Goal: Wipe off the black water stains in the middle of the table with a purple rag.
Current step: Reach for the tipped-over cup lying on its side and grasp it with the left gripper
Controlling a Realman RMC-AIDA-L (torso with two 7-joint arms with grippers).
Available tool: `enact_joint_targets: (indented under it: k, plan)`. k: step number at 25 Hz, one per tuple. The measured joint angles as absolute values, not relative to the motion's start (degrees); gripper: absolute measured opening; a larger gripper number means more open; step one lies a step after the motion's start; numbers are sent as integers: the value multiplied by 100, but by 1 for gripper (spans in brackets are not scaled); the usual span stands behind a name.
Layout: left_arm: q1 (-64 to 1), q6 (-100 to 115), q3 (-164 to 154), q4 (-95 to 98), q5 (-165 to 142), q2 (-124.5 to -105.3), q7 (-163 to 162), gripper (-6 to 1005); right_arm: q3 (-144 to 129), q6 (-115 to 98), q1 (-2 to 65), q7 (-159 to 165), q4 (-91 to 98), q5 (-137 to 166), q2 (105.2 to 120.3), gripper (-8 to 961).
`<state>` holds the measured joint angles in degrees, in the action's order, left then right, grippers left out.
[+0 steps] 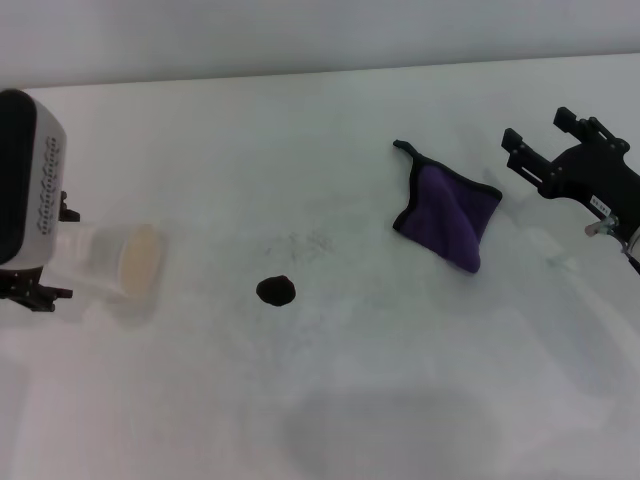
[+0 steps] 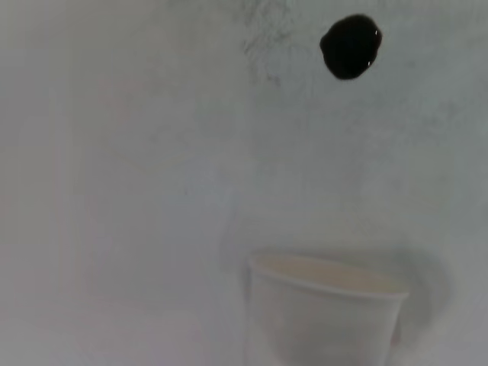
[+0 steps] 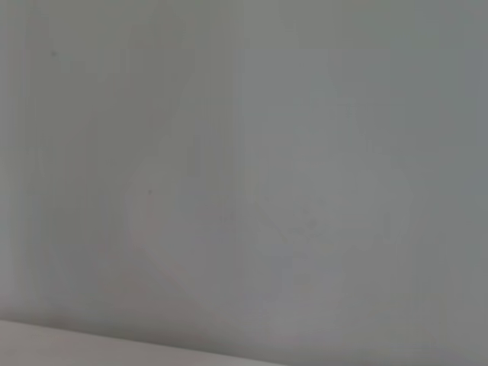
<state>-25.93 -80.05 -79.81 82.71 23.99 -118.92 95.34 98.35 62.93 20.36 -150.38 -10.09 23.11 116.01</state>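
Note:
The purple rag (image 1: pixel 448 213) lies crumpled on the white table (image 1: pixel 330 400), right of centre, with its black loop pointing to the far side. The black stain (image 1: pixel 275 290) is a small round blot near the table's middle; it also shows in the left wrist view (image 2: pixel 351 46). My right gripper (image 1: pixel 537 126) is open and empty, hovering just right of the rag and not touching it. My left gripper (image 1: pixel 55 252) is at the left edge, open by a white paper cup (image 1: pixel 125 262) lying on its side, mouth toward the stain. The right wrist view shows mostly bare wall.
Faint grey speckles (image 1: pixel 300 243) mark the table just beyond the stain. The paper cup also shows in the left wrist view (image 2: pixel 324 313), well apart from the stain. The table's far edge (image 1: pixel 320 72) meets a pale wall.

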Motion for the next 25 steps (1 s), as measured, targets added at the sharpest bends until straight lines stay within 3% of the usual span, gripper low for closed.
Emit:
enact_joint_targets:
  k: [25]
  plan:
    - [-2701, -6529, -8148, 7060, 2418, -11892, 9565, 878, 9799, 6292, 2024, -15038, -992, 2312, 11614, 816]
